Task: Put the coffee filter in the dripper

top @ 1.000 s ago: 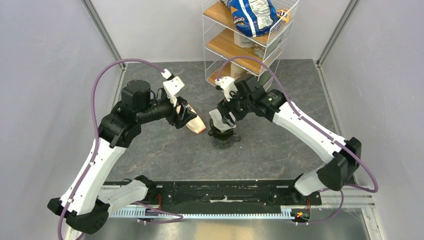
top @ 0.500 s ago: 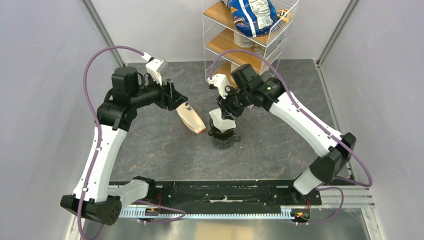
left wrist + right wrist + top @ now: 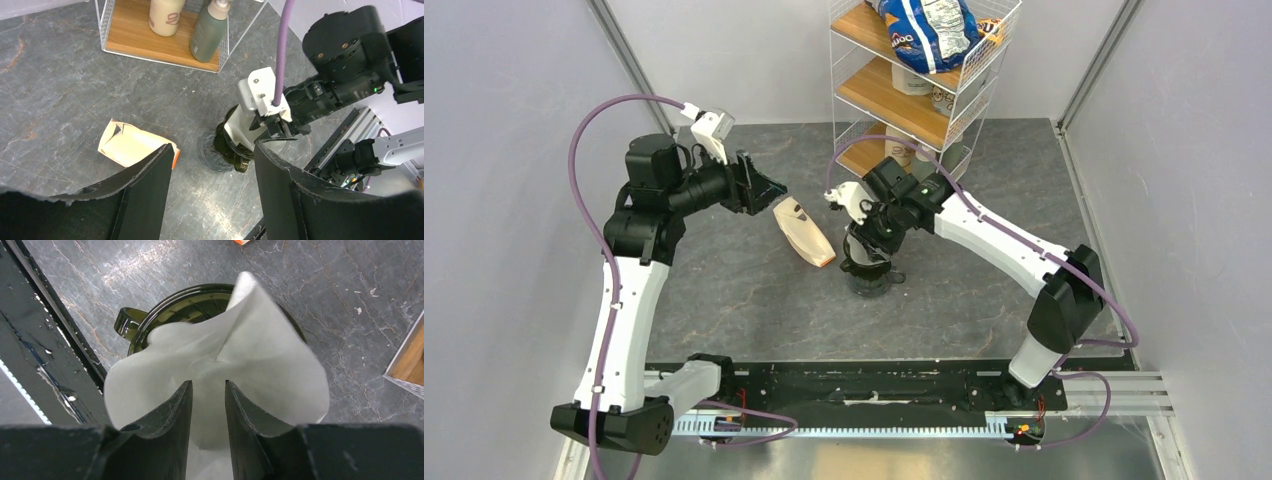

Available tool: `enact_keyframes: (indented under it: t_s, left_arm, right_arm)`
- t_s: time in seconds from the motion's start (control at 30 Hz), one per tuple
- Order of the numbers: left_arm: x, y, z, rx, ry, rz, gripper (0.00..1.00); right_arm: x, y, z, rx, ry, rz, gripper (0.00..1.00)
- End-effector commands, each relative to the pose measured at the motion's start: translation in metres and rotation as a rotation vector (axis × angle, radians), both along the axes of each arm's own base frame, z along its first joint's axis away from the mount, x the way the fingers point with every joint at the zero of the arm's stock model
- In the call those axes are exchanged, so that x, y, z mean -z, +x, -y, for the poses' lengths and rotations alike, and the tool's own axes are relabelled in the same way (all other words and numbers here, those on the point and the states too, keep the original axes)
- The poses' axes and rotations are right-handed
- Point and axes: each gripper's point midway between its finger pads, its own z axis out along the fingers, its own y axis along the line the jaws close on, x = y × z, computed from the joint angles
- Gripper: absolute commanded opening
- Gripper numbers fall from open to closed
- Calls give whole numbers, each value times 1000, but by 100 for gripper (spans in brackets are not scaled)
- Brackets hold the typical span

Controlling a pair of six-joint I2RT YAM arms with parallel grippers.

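Right end effector (image 3: 207, 385) tilted over dripper (image 3: 185, 297) — pinching coffee filter (image 3: 260, 355), left end effector (image 3: 214, 150) raised, jaws apart.

The coffee filter (image 3: 225, 365) hides most of the dripper (image 3: 175, 312) beneath it.

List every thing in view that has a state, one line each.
coffee filter, partly opened, at the dripper's mouth, mostly above its rim
dripper, upright on the glass carafe
right gripper, jaws close together, filter paper between them, grip unclear
left gripper, jaws open, empty
tan packet, lying flat on the table
green bottle, upright on the shelf
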Motion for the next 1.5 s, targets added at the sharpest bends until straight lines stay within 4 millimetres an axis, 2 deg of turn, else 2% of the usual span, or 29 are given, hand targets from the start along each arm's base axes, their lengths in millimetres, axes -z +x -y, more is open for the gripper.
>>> enact_keyframes:
  t_s: [0.0,0.13,0.47,0.77,1.47]
  left_arm:
    - [-11,-1,2,5,-42,27,68]
    - [-9,-1,2,8,-43,28,68]
    - [-7,0,3,16,-47,33,68]
    - [-5,-2,4,29,-47,41,67]
    - [-2,-1,6,49,-46,44,67]
  right_arm:
    - [9,11,-8,-4,-9,66,38]
    - [21,10,-8,-3,-27,62,39]
    - [33,14,-13,-14,-43,63,40]
    - [20,16,-16,-50,-40,97,41]
    - [52,17,-11,-80,-117,69,39]
